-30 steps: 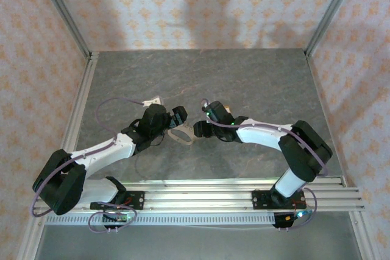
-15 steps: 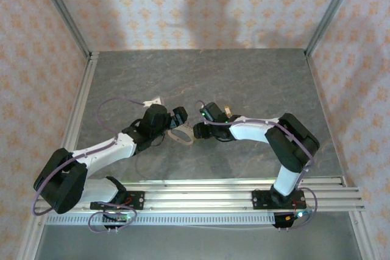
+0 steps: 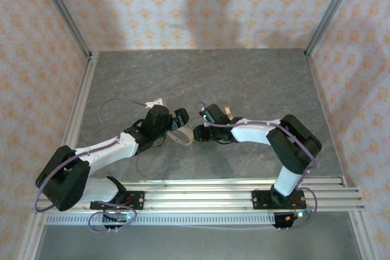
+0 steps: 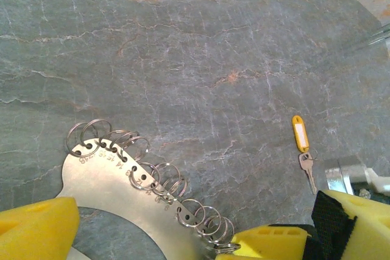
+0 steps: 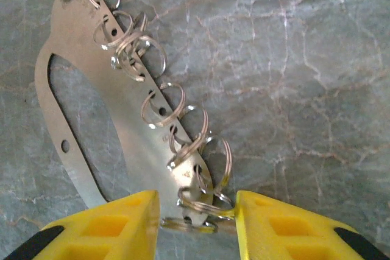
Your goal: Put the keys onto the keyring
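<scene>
1. Broadly, a grey stone-patterned table (image 3: 244, 77) carries everything. A flat metal plate (image 4: 109, 181) with a large oval cut-out lies on it towards the arm bases. Every place below is given from that plate.
2. The left arm (image 3: 103, 150) reaches in to the plate's left end, and the right arm (image 3: 262, 132) bends round to its right end, so the two wrists face each other across it.
3. The left gripper (image 4: 183, 229) hangs over the plate with its yellow fingers (image 4: 36, 229) spread as wide as they go, one at each side of the plate. Nothing is clamped between them.
4. The right gripper (image 5: 196, 226) is at the plate's narrow end, its jaws drawn partway in. One yellow pad lies over the plate's edge and the other just off it, on the side where the rings hang.
5. A row of split rings (image 5: 131, 53) is threaded through small holes along one curved edge of the plate, fanning out onto the table.
6. The last keyring (image 5: 189, 223) in that row, at the plate's tip, lies between the right pads and seems to touch both. Whether it is truly pinched I cannot tell.
7. A yellow tag (image 4: 298, 133) lies flat on the table, well apart from the plate, beyond the right gripper.
8. The key (image 4: 308, 172) is joined to that tag and also lies flat, its blade pointing away from the tag and clear of every ring.
</scene>
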{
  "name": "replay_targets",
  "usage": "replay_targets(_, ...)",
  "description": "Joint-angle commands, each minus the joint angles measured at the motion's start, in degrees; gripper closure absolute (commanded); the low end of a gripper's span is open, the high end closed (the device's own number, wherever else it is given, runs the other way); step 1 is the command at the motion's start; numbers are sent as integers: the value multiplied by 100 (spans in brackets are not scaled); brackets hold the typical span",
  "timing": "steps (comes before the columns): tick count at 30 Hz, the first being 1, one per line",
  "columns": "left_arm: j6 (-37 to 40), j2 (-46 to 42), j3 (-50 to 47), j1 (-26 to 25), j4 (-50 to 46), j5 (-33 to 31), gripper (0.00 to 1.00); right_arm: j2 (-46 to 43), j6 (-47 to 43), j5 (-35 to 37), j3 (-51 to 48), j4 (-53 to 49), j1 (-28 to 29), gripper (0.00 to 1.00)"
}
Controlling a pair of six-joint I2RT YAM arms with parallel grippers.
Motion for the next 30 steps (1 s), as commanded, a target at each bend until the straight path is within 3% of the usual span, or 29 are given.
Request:
replay_targets(1, 47, 60, 140, -45, 88, -31, 0, -232, 119, -99, -124, 168, 48, 63)
replay_targets(24, 77, 137, 227, -109, 71, -49, 0, -222, 111, -128, -41, 68, 82, 66)
replay_targets(30, 90, 101, 211, -109, 28, -31, 0, -688, 124, 340, -131, -283, 158, 53)
